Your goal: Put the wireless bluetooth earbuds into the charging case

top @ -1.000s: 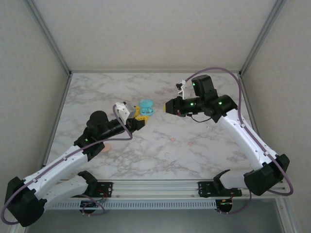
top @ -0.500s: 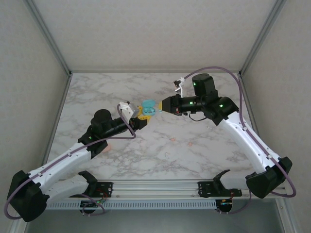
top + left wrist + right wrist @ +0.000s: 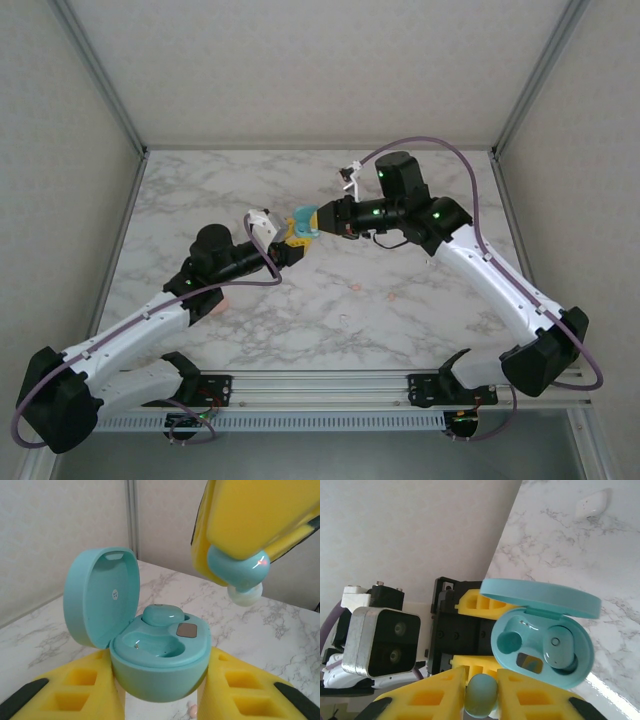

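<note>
Teal pebble-shaped plastic earbud (image 3: pixel 239 566), pinched at the very tips of the right claw (image 3: pixel 481 681) and held in the air just above and beside the open teal oval plastic charging case (image 3: pixel 159 669), not touching it; the bud's pale ear-tip end hangs lowest, toward the case. The case is clamped across its base between the yellow fingers of the left claw (image 3: pixel 160 692), lifted clear of the white marble table (image 3: pixel 420 200). Its hinged lid (image 3: pixel 100 597) is swung back and stands upright. One socket holds a second teal earbud (image 3: pixel 161 615); the neighbouring socket (image 3: pixel 146 642) is empty. Gripping the base low down appears to leave both sockets and the lid unobstructed. Raising the case appears to present the vacant socket squarely to the incoming bud, so the step in hand is judged to be the seating of the second teal bud. A small salmon-pink bud (image 3: pixel 192 710) lies on the table below the case. In the top view both arms reach forward and inward to meet over the middle of the table. The left arm is stretched low along a diagonal. The right arm is folded at a raised elbow, its wrist turned leftward toward the case.
</note>
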{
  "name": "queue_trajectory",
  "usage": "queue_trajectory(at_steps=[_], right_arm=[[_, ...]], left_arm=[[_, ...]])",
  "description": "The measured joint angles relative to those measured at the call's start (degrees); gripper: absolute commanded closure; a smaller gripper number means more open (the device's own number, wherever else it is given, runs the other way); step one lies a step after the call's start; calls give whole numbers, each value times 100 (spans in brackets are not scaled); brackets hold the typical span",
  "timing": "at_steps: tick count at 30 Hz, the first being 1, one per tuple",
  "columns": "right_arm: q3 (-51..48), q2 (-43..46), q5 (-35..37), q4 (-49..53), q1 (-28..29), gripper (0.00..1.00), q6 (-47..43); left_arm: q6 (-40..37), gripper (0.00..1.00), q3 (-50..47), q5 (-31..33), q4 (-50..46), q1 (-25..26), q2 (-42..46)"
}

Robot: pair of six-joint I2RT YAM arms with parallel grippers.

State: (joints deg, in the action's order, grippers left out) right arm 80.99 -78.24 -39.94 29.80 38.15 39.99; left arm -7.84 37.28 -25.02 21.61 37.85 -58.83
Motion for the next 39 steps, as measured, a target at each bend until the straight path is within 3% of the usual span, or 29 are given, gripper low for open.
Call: queue_trajectory(at_steps=[39], right_arm=[[496,-525,767,199,367,74,-83]], left_arm=[[-13,71,13,-15,4,70,-4]])
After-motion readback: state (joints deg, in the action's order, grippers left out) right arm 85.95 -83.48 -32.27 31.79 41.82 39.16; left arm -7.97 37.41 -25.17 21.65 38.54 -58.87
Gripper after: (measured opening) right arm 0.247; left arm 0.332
